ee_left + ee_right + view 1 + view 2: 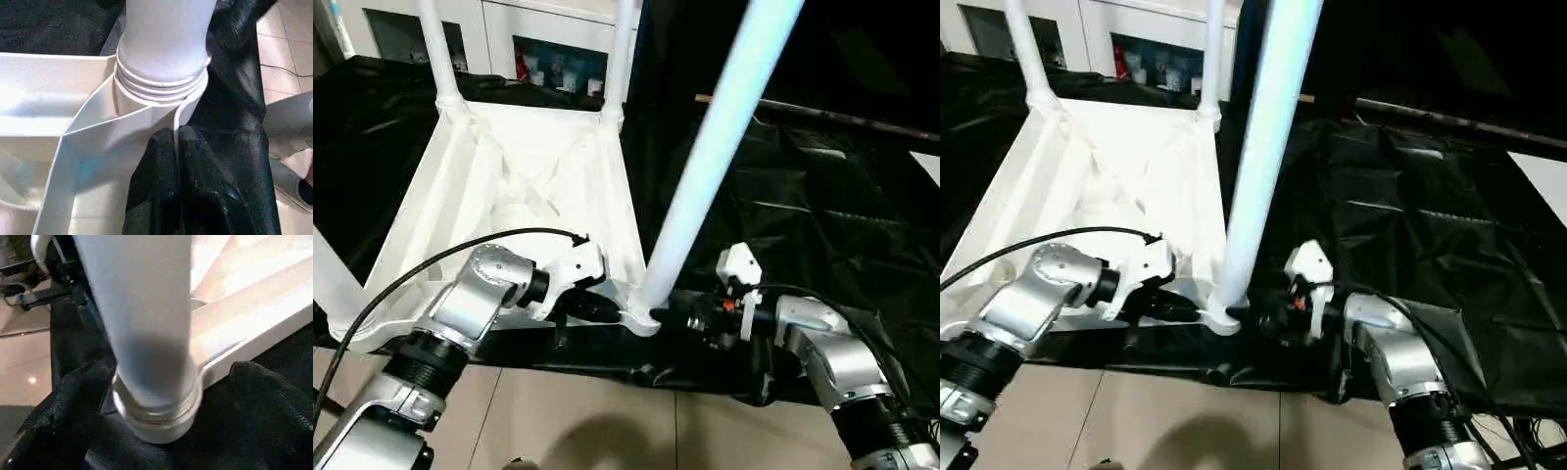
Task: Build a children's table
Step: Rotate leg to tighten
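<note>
The tabletop [509, 186] lies upside down on the black-draped work table [822, 196], ribbed underside up, and I am working at its near corner, the one closest to my right side. Two legs [435, 49] already stand in the far corner sockets, and another shows at the near left edge of my head view. The leg [705, 157] in hand rises steeply from the near corner socket [161, 98]; my left wrist view shows its threaded rings still sitting above the socket rim, so I judge it is started but not fully seated. My left gripper [176, 147] is pinched closed on the thin edge wall of the tabletop just beside that socket, bracing the piece. My right gripper [151, 382] stands wide apart, one finger on each side of the leg's base, with black fingers [73, 401] flanking it without squeezing, so it holds nothing. So the step looks like screwing in the last leg, with me between twists. The next move, as I read it, calls for closing the right fingers round the base of the leg, turning it further while the left keeps the tabletop from sliding, and watching that the leg stays upright so the threads don't cross.
</note>
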